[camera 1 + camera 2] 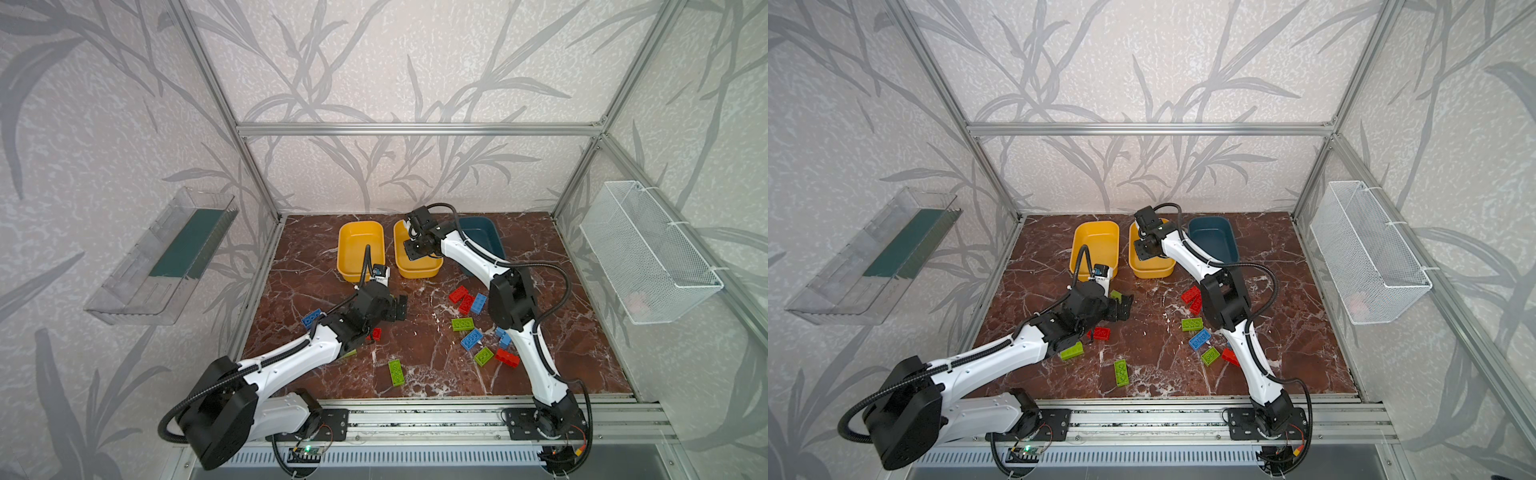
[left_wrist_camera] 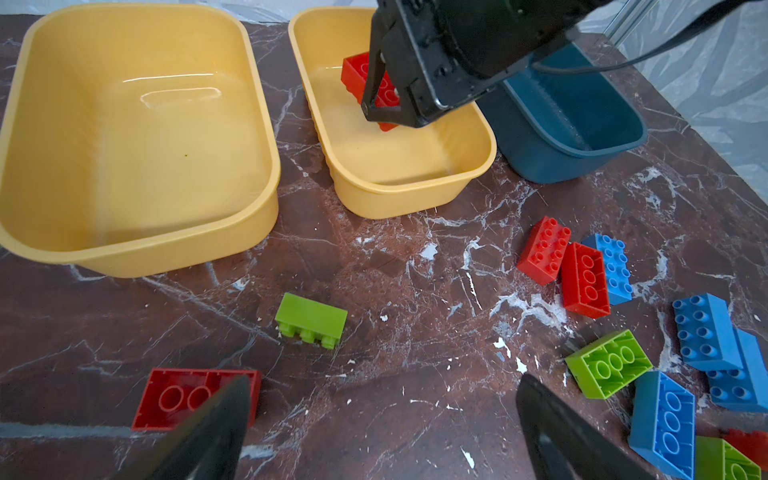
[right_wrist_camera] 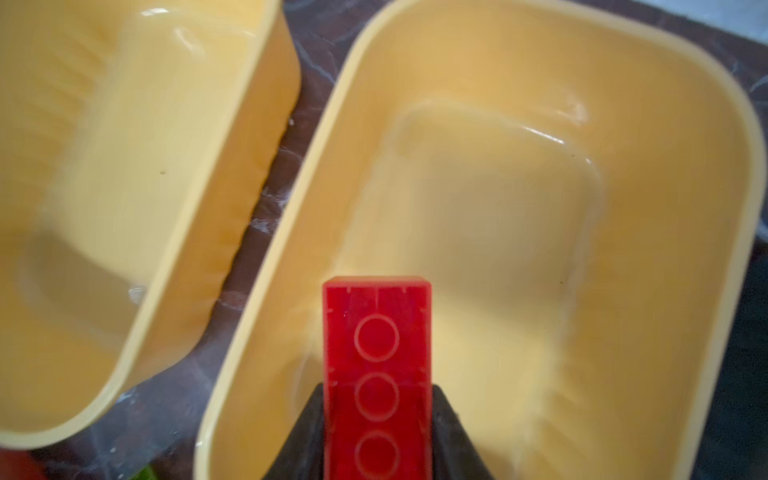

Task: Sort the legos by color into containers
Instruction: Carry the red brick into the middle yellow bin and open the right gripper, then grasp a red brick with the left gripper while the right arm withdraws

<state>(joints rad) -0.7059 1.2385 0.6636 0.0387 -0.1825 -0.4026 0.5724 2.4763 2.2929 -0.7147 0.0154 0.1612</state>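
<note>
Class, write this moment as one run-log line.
right gripper: shut on red lego, over middle tub | left gripper: open, empty

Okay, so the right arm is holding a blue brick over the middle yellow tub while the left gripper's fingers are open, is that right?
Not quite: the brick is red, not blue. The right wrist view shows the red brick pinched in the right gripper over the middle yellow tub. The left gripper is open, as you said.

Left gripper (image 2: 384, 380) hangs low, jaws spread wide; right gripper (image 3: 377, 390) reaches far forward, pointing down, jaws clamped narrow.
</note>
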